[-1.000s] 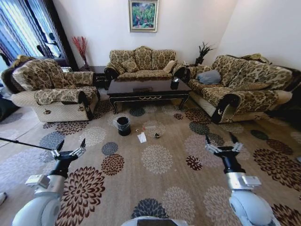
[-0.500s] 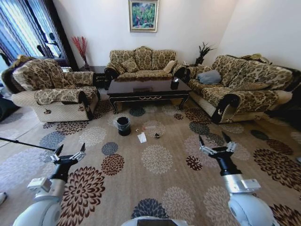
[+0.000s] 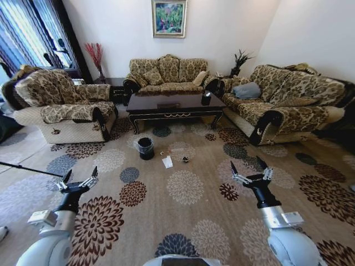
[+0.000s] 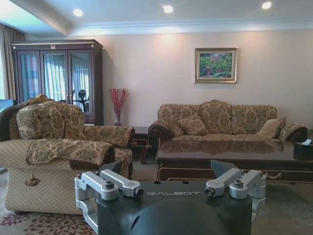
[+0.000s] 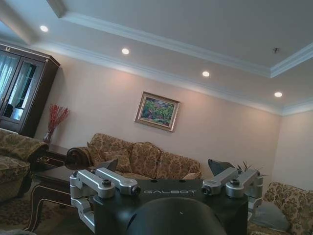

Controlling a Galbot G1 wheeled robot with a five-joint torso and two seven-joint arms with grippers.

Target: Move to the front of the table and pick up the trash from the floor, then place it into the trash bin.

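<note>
We take the table (image 3: 175, 104) as our landmark: it stands in the middle of the sofas, and all the trash lies on the floor (image 3: 188, 221) in front of it. The trash bin (image 3: 146, 148) sits in front of the table's left end, its liner too small for us to make out. Beside the bin, nearer the table's middle, lies the folded white paper (image 3: 167, 162), with a small dark wrapper (image 3: 185, 159) just beyond it. A faint pale shape near the paper may be the bottle; we cannot tell. Well in front of the table and clear of the trash, our left gripper (image 3: 76, 180) and right gripper (image 3: 249, 171) hover above the carpet, fingers spread and holding nothing. Our arms are cut off below.
</note>
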